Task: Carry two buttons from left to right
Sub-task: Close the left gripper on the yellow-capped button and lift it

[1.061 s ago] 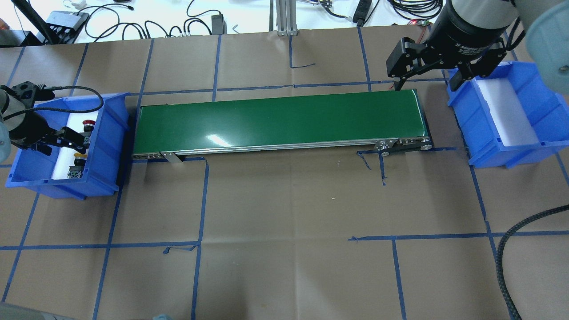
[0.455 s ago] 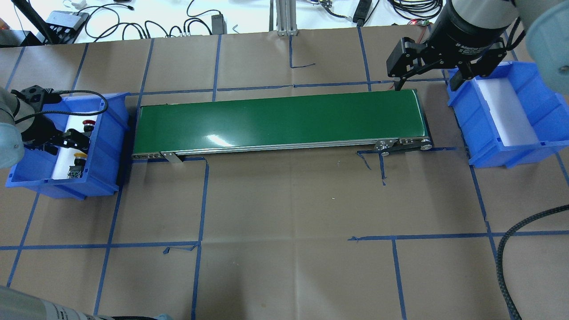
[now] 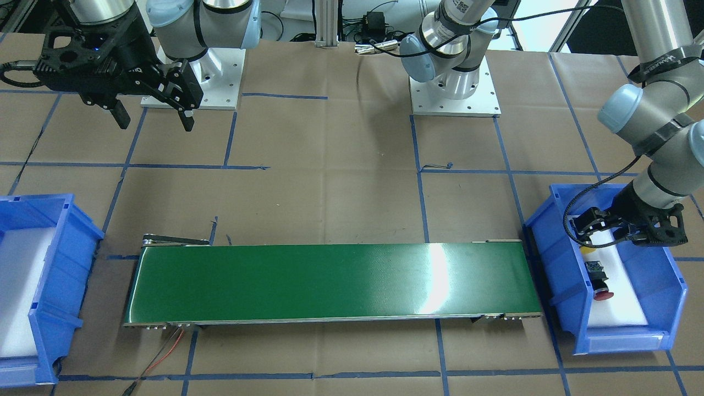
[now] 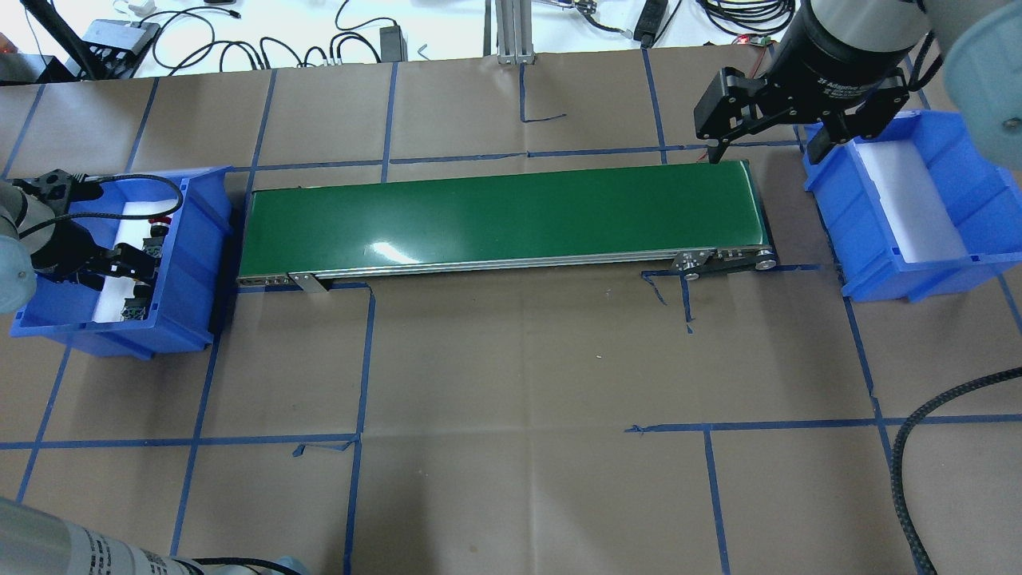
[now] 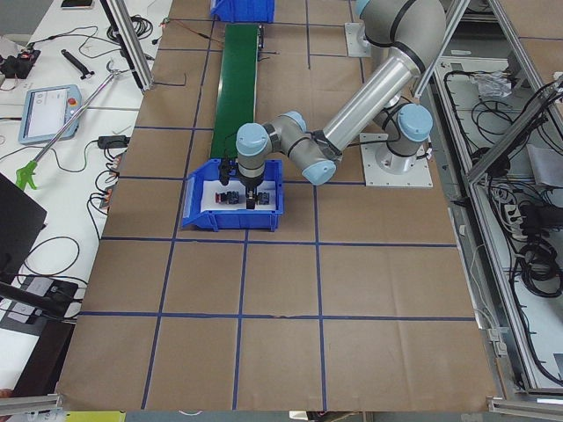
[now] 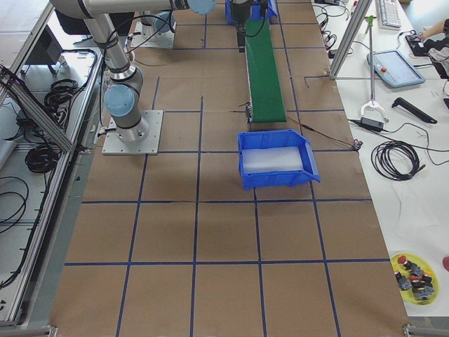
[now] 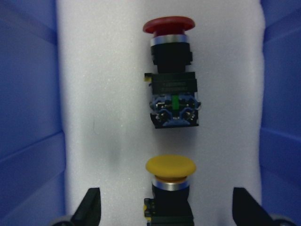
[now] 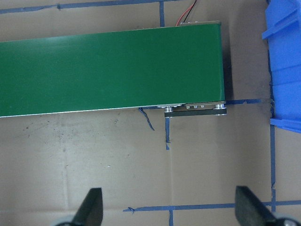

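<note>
The red button and the yellow button lie end to end on white foam in the left blue bin. My left gripper is open and still above the yellow button, not touching it. In the overhead view the left gripper hides the yellow cap, and the red button lies just beyond it. My right gripper is open and empty, high above the belt's right end.
A green conveyor belt runs between the left bin and the right blue bin, which holds only white foam. Blue tape lines cross the brown paper on the table. Cables lie at the far edge.
My left gripper has shifted a little toward the table's near side inside the bin and now covers the yellow cap in the overhead view. The right arm has not moved.
</note>
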Controlling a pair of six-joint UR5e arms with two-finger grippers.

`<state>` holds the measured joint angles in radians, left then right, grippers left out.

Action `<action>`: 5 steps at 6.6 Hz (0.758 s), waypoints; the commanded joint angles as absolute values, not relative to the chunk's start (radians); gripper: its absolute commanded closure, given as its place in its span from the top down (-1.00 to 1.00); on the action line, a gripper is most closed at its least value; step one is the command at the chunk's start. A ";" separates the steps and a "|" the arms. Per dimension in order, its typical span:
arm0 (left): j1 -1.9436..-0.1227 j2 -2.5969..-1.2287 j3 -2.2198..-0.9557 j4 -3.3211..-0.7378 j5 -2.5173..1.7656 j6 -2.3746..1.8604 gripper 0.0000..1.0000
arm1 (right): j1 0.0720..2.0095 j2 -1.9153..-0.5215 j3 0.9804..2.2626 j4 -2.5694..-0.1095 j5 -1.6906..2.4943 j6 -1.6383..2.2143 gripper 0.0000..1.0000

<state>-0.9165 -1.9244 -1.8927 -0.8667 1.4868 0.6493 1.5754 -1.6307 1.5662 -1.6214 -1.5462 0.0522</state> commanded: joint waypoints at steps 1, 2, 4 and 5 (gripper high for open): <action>-0.914 -1.942 -1.925 -0.816 1.479 0.660 0.97 | 1.575 -1.631 1.566 -1.621 -1.546 0.052 1.00; -0.917 -1.945 -1.936 -0.812 1.479 0.657 0.97 | 1.575 -1.631 1.566 -1.621 -1.546 0.052 1.00; -0.920 -1.944 -1.936 -0.804 1.477 0.652 0.91 | 1.575 -1.631 1.566 -1.621 -1.546 0.052 1.00; -0.920 -1.937 -1.934 -0.804 1.479 0.650 0.19 | 1.575 -1.631 1.566 -1.621 -1.546 0.054 1.00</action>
